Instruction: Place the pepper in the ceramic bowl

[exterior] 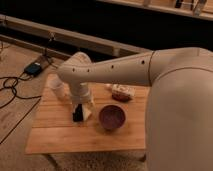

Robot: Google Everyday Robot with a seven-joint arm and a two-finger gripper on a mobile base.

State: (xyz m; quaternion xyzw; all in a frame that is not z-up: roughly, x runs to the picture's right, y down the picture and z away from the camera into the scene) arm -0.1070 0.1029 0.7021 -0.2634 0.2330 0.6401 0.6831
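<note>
Arm: fills the right foreground as a bulky pale link, then reaches left across the table as a slimmer link with a bend at the wrist.
Table: low, of light wooden slats, seen from above.
Ceramic bowl: stands upright on the right-centre of the table, dark maroon with a glossy inside.
Gripper: points down at the tabletop, just left of the ceramic bowl; open or closed cannot be told.
Pepper: lies on the table behind the ceramic bowl, apart from it and away from the gripper, touching a pale lump.
White cup: stands near the table's far left corner, partly behind the wrist.
Cables: trail over the floor at left.
Dark box: sits on the floor beyond the table.
Rail: runs along the dark background.
</note>
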